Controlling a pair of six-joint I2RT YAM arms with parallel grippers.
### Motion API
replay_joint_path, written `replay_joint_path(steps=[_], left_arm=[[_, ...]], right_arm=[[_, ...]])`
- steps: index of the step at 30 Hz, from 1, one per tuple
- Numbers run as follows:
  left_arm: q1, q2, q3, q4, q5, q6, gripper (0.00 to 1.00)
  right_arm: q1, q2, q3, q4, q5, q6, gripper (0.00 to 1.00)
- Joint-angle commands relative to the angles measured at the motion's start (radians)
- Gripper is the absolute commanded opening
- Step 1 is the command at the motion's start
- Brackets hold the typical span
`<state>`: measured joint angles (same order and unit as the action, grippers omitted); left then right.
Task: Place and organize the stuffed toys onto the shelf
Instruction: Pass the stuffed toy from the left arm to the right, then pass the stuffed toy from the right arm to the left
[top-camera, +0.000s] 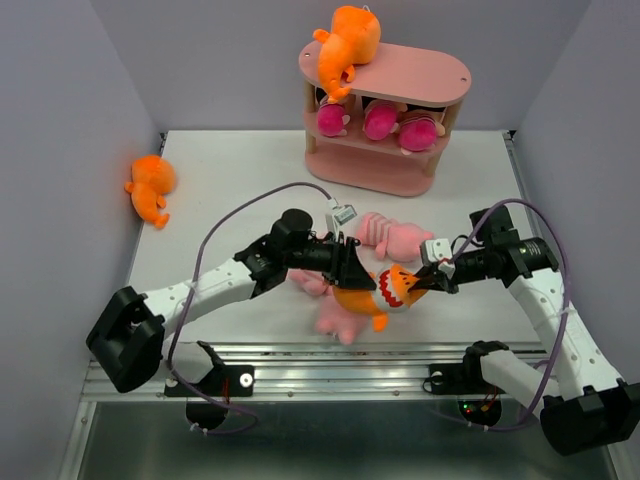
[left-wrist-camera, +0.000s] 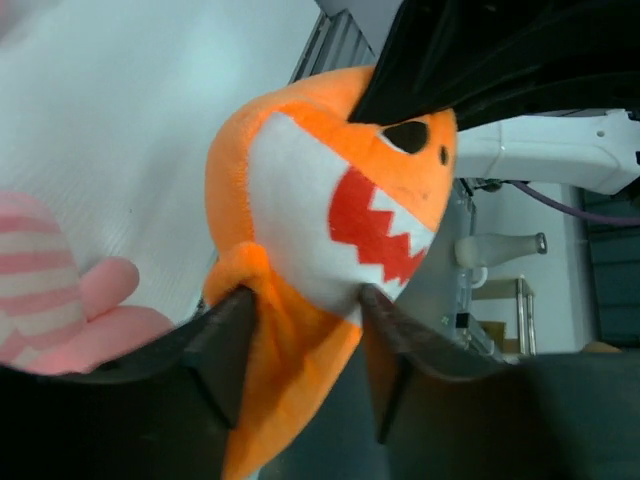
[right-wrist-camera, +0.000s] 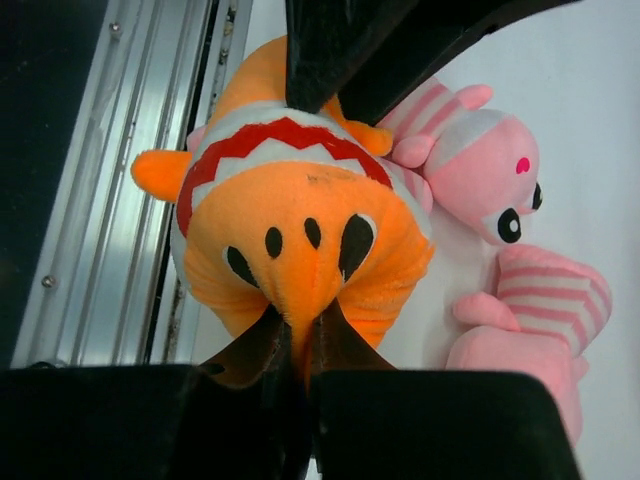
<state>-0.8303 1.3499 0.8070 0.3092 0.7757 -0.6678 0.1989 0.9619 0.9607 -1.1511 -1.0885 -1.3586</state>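
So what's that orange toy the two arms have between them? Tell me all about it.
The orange monster is a soft plush with a fuzzy orange body, a white face patch, a jagged red mouth with white teeth, and small black spots for eyes. It hangs sideways near the table's front edge, over the pink striped pigs. The left gripper is letting go of its lower body, and the right gripper pinches the top of its head.

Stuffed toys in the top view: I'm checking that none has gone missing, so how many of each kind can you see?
Orange monsters: 3
Pink pigs: 2 clear; the pink patch under the left arm may be a third
Dolls: 3
Total: 8 for sure
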Motion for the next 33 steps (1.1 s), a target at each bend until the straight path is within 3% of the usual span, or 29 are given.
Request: replay_joint_path(steps=[1,2,3,4,6,7,10,12,21,33], left_arm=[[-0.012,-0.187,0.096,-0.034,-0.146,0.173,0.74],[-0.013,-0.219,0.101,-0.057,-0.177,0.216,0.82],[-0.016,-0.291,0.104,-0.079,-0.215,0.264,0.95],[-0.023,-0.326,0.104,-0.112,-0.29,0.311,0.99],[-0.041,-0.449,0.078,-0.131,-0.378,0.457,0.99],[-0.047,-0.487,0.061,-0.131,-0.444,0.54,0.99],[-0.05,-0.63,-0.035,-0.139,-0.499,0.655,0.99],[-0.053,-0.702,-0.109,-0.154,-0.494,0.756,0.99],[-0.108,-0.787,-0.287,-0.183,-0.513,0.909,0.99],[-0.132,-0.738,-0.338,-0.067,-0.627,1.073,0.99]], right_arm=[[0.014,0.011,0.052,0.073,-0.014,0.261,0.01],[0.014,0.02,0.058,0.056,-0.019,0.286,0.01],[0.014,0.037,0.061,0.042,-0.027,0.311,0.01],[0.014,0.044,0.062,0.025,-0.034,0.358,0.01],[0.014,0.061,0.061,0.036,-0.025,0.465,0.01],[0.014,0.078,0.067,0.077,-0.011,0.603,0.01],[0.014,0.124,0.087,0.151,0.077,0.853,0.01],[0.014,0.161,0.148,0.119,0.07,0.901,0.01],[0.014,0.365,0.458,-0.117,-0.105,0.951,0.01],[0.014,0.362,0.42,-0.176,-0.128,0.883,0.01]])
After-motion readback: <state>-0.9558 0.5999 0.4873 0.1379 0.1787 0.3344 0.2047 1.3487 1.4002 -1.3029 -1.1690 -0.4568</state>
